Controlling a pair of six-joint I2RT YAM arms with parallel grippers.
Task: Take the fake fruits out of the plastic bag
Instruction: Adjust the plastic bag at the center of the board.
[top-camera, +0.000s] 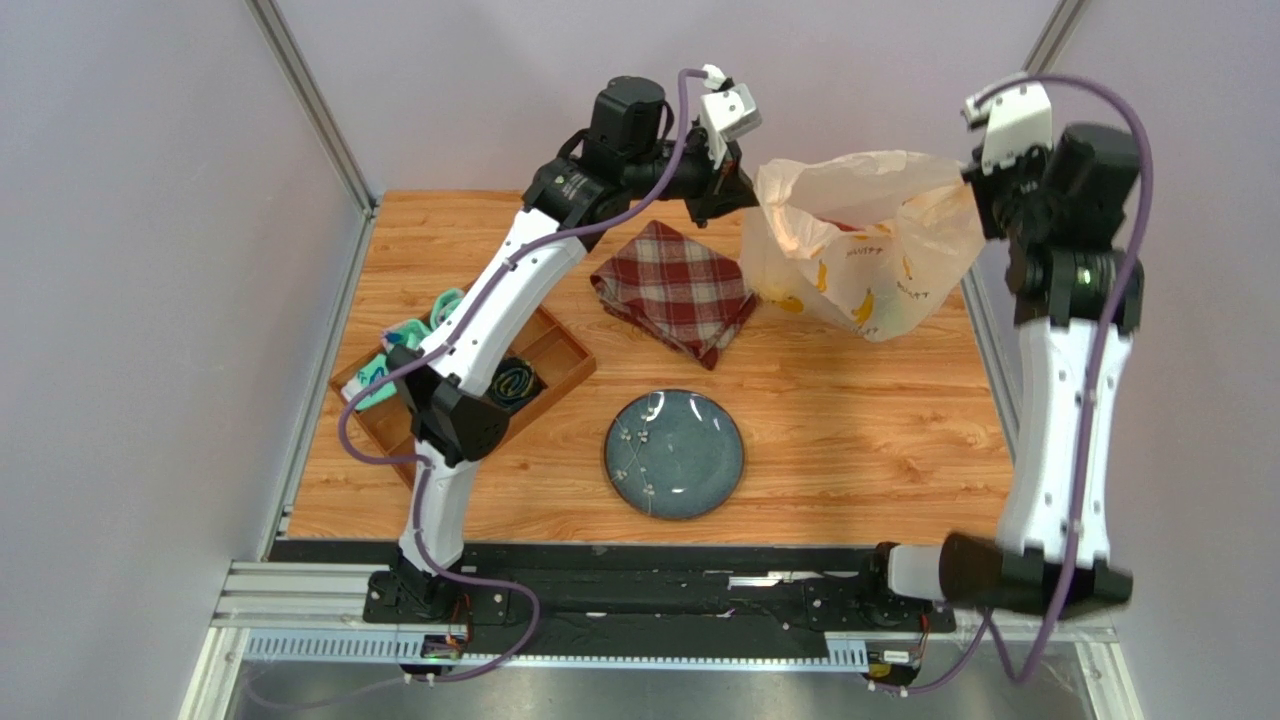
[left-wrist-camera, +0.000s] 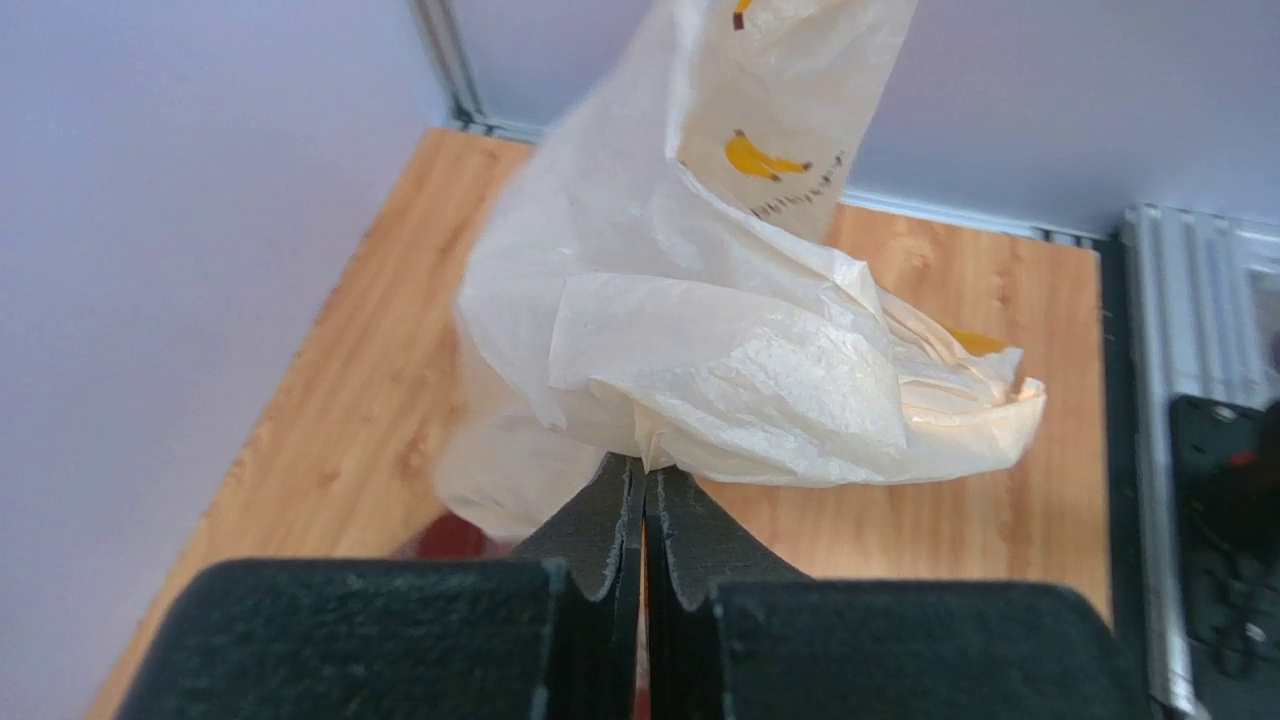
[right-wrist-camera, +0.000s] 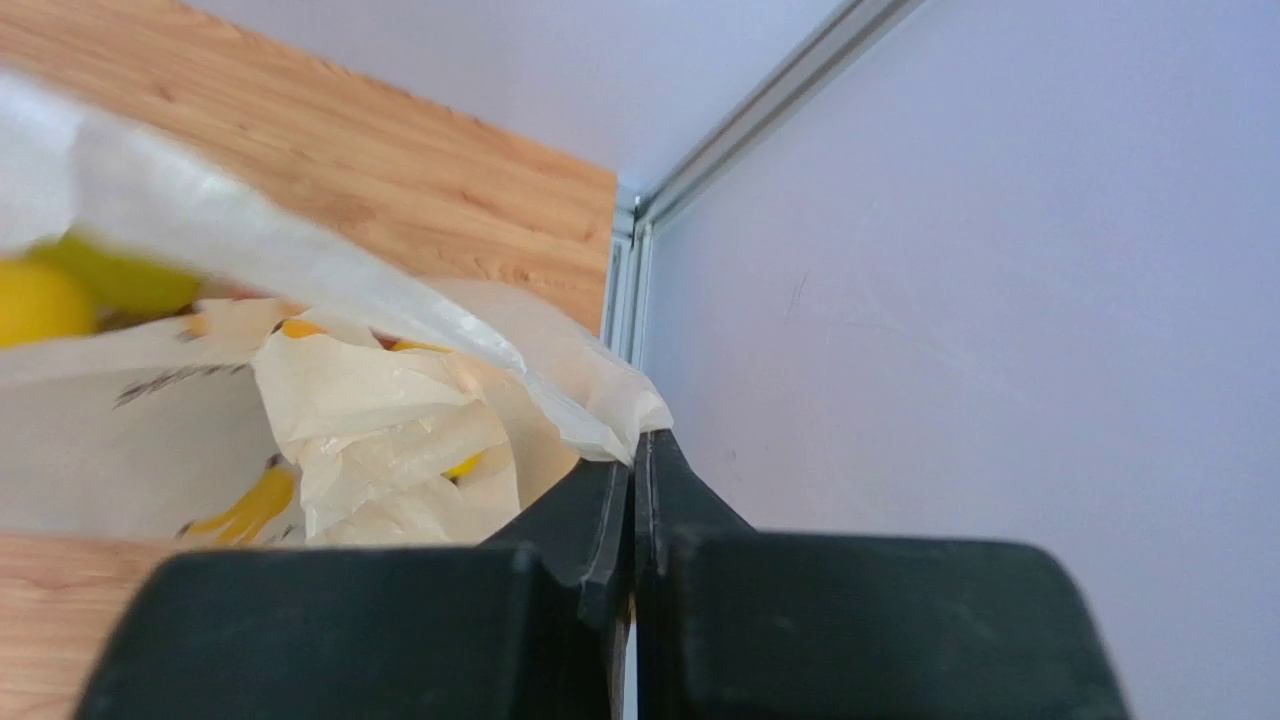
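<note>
Bag: the plastic bag (top-camera: 864, 248) stands tall over the far right corner of the table (top-camera: 887, 435), held up from both sides. I cannot tell whether its bottom rests on the wood.
Left pincer: the left pincer (left-wrist-camera: 646, 477) is closed tight, with a fold of the bag's left upper edge nipped between the tips.
Right pincer: the right pincer (right-wrist-camera: 634, 450) is likewise closed, gripping the bag's right upper edge.
Bag mouth: spread between the two pincers, the film crumpled and sagging.
Fruits: they are inside the bag. A yellow fruit (right-wrist-camera: 38, 300) and a green one show through the mouth in the right wrist view; the film hides the rest.
Right edge: cramped, with bag and right pincer close against the wall and the corner rail.
Cloth: a red plaid cloth (top-camera: 676, 290) lies just left of the bag near the far edge. I cannot tell if they touch.
Plate: a blue-grey plate (top-camera: 673, 453) sits near the middle of the near edge, well apart from the bag.
Tray: a wooden tray (top-camera: 568, 357) lies by the left edge, partly under the left arm.
Open room: bare wood runs from the plate to the right edge, in front of the bag.
</note>
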